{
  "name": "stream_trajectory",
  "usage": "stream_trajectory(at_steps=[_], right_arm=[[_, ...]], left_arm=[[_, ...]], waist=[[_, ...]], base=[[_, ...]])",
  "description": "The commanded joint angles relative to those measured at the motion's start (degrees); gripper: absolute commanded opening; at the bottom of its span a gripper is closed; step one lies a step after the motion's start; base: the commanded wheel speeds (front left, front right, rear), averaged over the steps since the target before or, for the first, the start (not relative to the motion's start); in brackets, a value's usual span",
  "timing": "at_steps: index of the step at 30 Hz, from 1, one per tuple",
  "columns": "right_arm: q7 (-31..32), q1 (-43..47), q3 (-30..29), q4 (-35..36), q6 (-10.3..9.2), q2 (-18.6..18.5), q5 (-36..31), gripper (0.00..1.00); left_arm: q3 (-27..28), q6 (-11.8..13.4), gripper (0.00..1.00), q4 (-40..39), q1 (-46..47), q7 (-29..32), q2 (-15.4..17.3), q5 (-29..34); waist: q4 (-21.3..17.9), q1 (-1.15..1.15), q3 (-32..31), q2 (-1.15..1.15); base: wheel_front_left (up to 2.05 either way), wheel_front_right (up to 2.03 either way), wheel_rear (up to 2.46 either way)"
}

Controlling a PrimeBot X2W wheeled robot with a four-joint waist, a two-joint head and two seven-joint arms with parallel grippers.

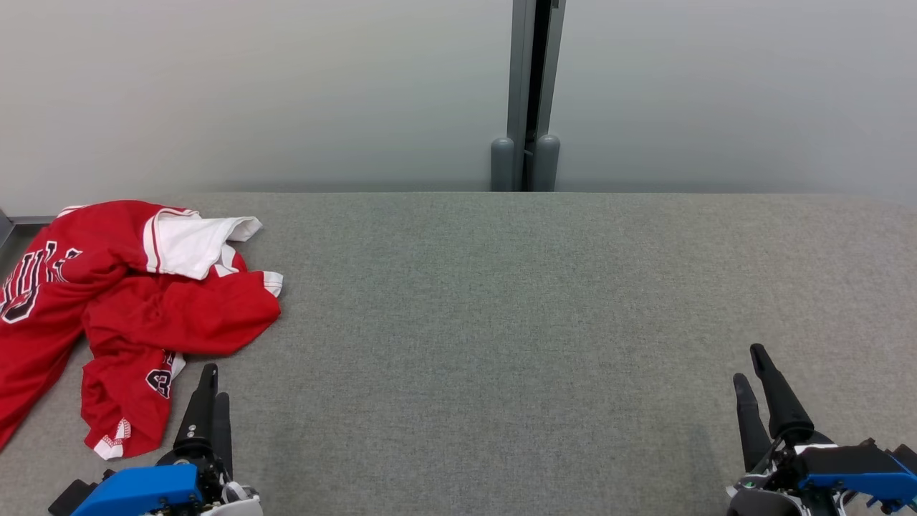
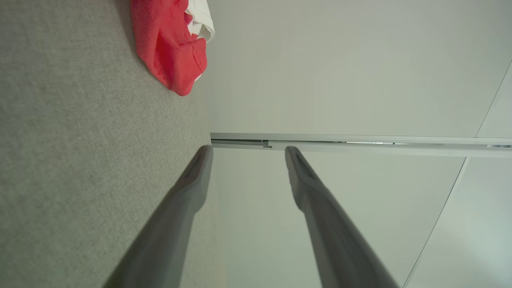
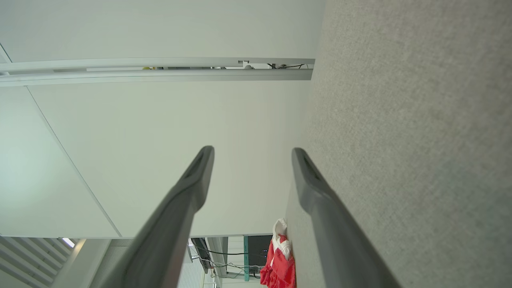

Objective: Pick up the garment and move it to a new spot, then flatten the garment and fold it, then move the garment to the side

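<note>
A crumpled red garment with white trim and dark lettering lies at the left end of the grey table, partly hanging past its left edge. Its red bulk shows at the top of the left wrist view, and a small part sits at the bottom of the right wrist view. My left gripper stands open at the lower left, just right of the garment's lower corner, with nothing between its fingers. At the lower right my right gripper is open and empty, far from the cloth.
A pale wall runs behind the table, with a grey vertical post and two rounded feet at its middle. The table's far edge meets the wall. Grey cloth surface stretches between the two grippers.
</note>
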State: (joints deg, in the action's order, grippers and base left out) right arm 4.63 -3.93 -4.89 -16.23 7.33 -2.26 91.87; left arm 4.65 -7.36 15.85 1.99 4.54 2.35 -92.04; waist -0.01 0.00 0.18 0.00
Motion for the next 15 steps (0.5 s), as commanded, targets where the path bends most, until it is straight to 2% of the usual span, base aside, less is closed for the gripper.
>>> stream_trajectory(at_steps=[1,6,15], right_arm=[[-0.6,0.0,0.4,1.2,0.07,-0.3,-0.6,1.0],[-2.0,0.5,0.7,1.7,0.08,-0.3,-3.7,1.0],[-4.2,1.2,0.5,4.1,0.1,-0.4,-12.1,1.0]], left_arm=[[-0.4,0.0,1.0,-1.5,0.4,-0.5,0.4,0.6],[-1.2,0.0,1.0,-2.5,-0.3,-1.9,0.4,2.4],[-1.8,1.6,1.0,-6.1,-0.6,-4.2,0.4,13.2]], waist=[[0.0,0.0,0.0,0.0],[0.0,0.0,0.0,0.0],[0.1,0.0,0.2,0.0]], base=[[0.0,0.0,0.0],[0.0,0.0,0.0],[0.0,0.0,0.0]])
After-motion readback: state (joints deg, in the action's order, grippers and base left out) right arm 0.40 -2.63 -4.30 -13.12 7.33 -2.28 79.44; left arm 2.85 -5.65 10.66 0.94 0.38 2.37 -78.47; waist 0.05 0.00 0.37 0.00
